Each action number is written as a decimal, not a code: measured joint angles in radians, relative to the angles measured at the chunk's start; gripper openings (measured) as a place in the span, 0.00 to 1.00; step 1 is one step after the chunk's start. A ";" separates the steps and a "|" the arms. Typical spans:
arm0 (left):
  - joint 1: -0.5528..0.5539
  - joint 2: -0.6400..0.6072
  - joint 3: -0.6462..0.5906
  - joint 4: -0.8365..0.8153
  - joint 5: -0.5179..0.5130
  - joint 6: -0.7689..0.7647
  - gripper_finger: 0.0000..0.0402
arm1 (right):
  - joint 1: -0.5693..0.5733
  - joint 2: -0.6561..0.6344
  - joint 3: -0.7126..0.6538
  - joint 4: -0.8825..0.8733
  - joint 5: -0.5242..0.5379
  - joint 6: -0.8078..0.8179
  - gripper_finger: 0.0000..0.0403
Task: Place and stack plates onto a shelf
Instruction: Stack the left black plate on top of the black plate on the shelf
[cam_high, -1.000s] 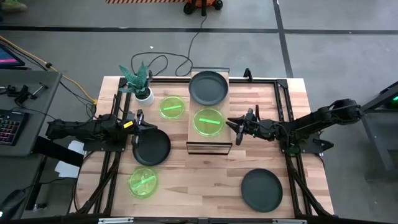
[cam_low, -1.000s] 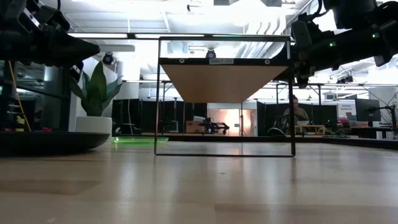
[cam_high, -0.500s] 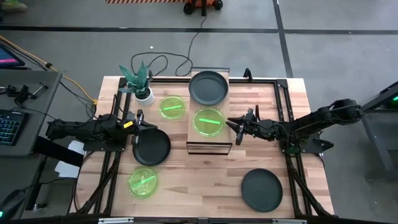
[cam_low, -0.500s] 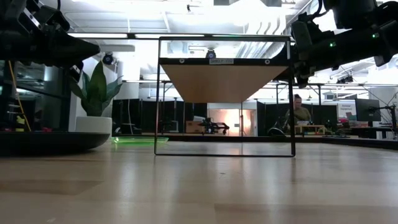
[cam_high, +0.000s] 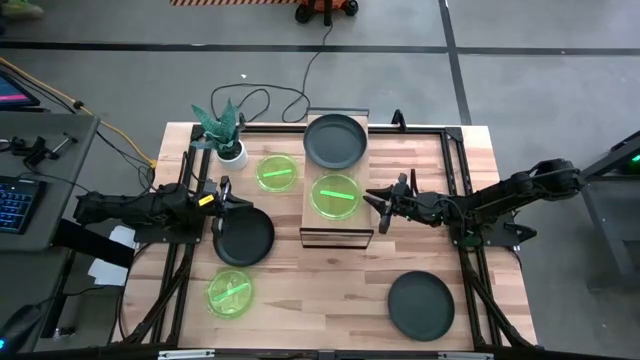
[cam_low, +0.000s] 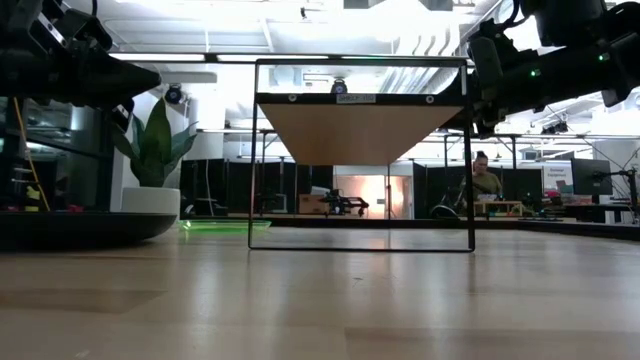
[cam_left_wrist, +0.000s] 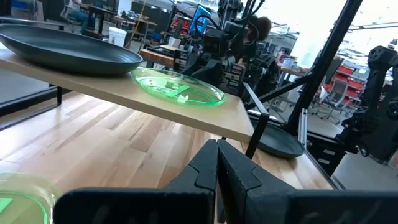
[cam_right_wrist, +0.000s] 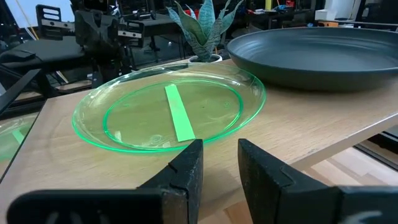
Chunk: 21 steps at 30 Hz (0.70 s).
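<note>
The shelf (cam_high: 322, 228) stands mid-table. On its board rest a dark grey plate (cam_high: 335, 141) at the far end and a green plate (cam_high: 336, 196) nearer. On the tabletop lie two green plates (cam_high: 277, 172) (cam_high: 230, 294) and two dark plates (cam_high: 244, 237) (cam_high: 421, 305). My left gripper (cam_high: 226, 205) is shut and hovers over the far left rim of the dark plate left of the shelf. In the low view that arm (cam_low: 80, 75) hangs well above that plate (cam_low: 80, 228). My right gripper (cam_high: 378, 205) is open, level with the board's right edge, beside the green plate (cam_right_wrist: 171, 112).
A white pot with a green plant (cam_high: 228, 140) stands at the table's far left, beside the far green plate. Black frame rails (cam_high: 462, 200) run along both table sides. People and equipment show in the room beyond. Bare wood lies between the shelf and the near edge.
</note>
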 joint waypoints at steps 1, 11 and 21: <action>0.001 0.000 0.000 0.003 -0.021 0.016 0.00 | 0.000 0.000 0.000 0.000 0.000 0.000 0.22; 0.003 0.000 0.000 0.140 -0.082 0.029 0.00 | 0.000 0.000 0.000 0.014 0.000 -0.026 0.22; 0.003 0.093 0.022 0.250 -0.091 -0.031 0.00 | 0.000 -0.001 0.000 0.036 0.000 -0.021 0.22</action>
